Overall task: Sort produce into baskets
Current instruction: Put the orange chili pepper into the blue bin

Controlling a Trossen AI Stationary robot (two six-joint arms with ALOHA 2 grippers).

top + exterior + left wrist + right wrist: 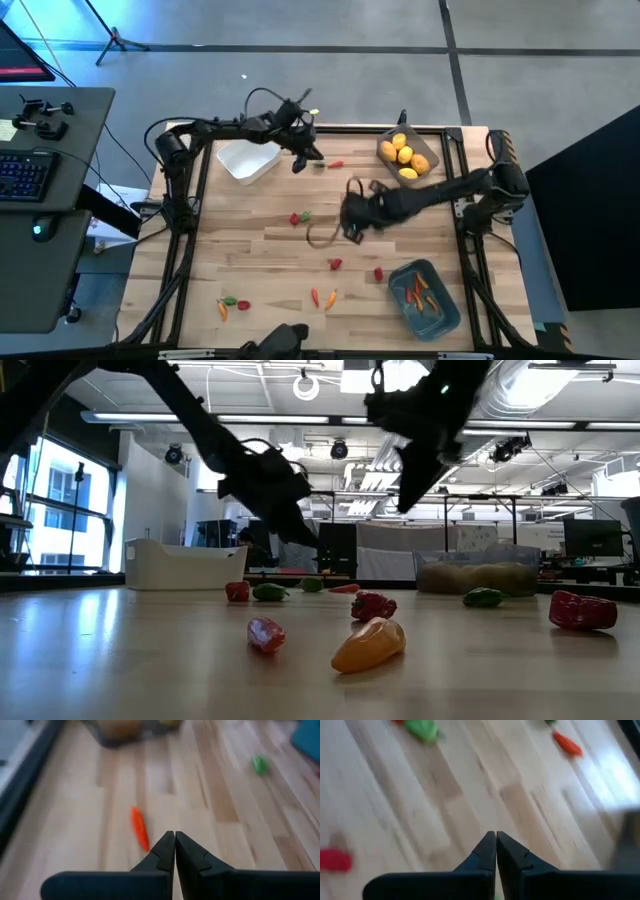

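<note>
Pincers on both arms are pressed fully together and hold nothing, so this looks like a pause between picks, with much of the sorting left to do. Just ahead of the left pincer (174, 851), slightly to one side, a thin orange carrot-like toy (140, 828) lies on the pale wooden counter (250, 260); the empty white plastic basket (247, 160) sits just beside that pincer, and the translucent grey basket (407, 154) holding yellow rounded fruits (402, 155) is farther off, beyond the carrot. The right pincer (496, 851) hangs over bare counter near the middle, with a small red piece (335, 859) off to one flank, a green piece (421, 729) farther ahead, and the blue-teal basket (425, 298) well apart. Next, I judge, the right pincer must spread, drop over the carrot and close across its narrow width.
</note>
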